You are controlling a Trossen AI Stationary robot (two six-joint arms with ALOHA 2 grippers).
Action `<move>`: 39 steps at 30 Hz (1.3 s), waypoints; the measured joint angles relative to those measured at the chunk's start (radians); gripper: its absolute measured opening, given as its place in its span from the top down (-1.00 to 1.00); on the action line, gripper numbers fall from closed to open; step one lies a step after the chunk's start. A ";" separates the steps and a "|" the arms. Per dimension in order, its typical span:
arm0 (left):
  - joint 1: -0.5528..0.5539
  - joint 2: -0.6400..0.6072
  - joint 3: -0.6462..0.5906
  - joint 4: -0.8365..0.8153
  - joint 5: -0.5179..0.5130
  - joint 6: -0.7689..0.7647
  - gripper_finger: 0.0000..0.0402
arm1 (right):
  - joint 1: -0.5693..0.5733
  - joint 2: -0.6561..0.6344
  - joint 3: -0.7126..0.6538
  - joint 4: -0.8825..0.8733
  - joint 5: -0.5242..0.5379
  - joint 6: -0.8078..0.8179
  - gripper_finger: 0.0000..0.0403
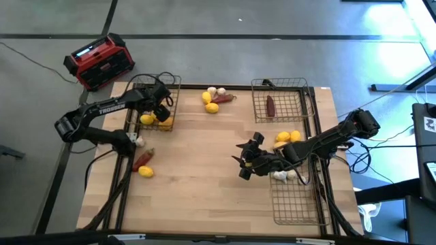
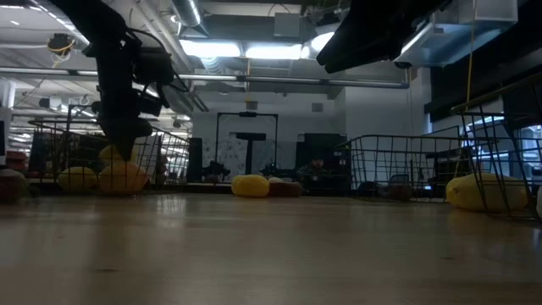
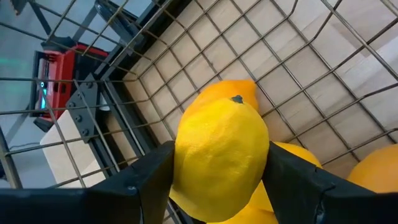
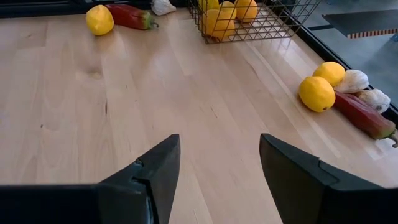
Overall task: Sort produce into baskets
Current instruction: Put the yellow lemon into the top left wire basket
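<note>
The left end effector (image 1: 162, 109) is gripping a yellow lemon (image 3: 221, 158) between its two dark fingers (image 3: 146, 177), holding it inside the wire basket at the far left of the worktop (image 1: 197, 184). In the left wrist view the lemon is filling the gap between the fingers, with more yellow and orange fruit (image 3: 373, 171) lying just under and beside it on the mesh floor of that left basket (image 1: 174, 83). Through the mesh, a red-and-black box (image 1: 101, 61) is sitting on the floor beyond the worktop's corner.

The right end effector (image 1: 246, 158) is hanging over the bare middle of the worktop with its fingers (image 4: 149, 174) spread apart and nothing between them (only plain wood is showing in the gap).

Moving outward, loose produce is lying in three clusters. Near the far edge, two lemons (image 1: 209, 102) are sitting with white garlic bulbs (image 1: 216, 90) and a dark red piece (image 1: 225, 98), all touching or just beside one another. On the left side, a lone lemon (image 1: 145, 171) is resting by another red piece (image 1: 142, 160), with a white bulb (image 1: 138, 141) close by under the left arm.

The far right basket (image 1: 303, 85) is holding one dark red piece (image 1: 270, 105). Beside it, toward the near edge, three lemons (image 1: 288, 137) are lying by the right arm, and white bulbs (image 1: 283, 175) are lying in the near right basket (image 1: 296, 214).
</note>
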 joint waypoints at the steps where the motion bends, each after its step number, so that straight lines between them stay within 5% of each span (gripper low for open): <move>1: 0.000 0.002 0.000 0.000 0.000 -0.002 -0.11 | 0.000 0.000 0.000 0.000 0.000 0.000 -0.07; 16: 0.000 0.002 0.007 -0.027 -0.005 -0.018 -0.35 | 0.000 0.000 0.000 -0.002 0.000 0.000 -0.07; 26: -0.059 -0.059 0.214 -0.181 0.047 -0.062 -0.35 | 0.000 0.000 0.000 -0.001 0.000 0.000 -0.07; 39: -0.424 -0.123 0.285 -0.225 0.531 -0.198 -0.35 | 0.000 0.000 0.000 -0.001 -0.001 0.000 -0.07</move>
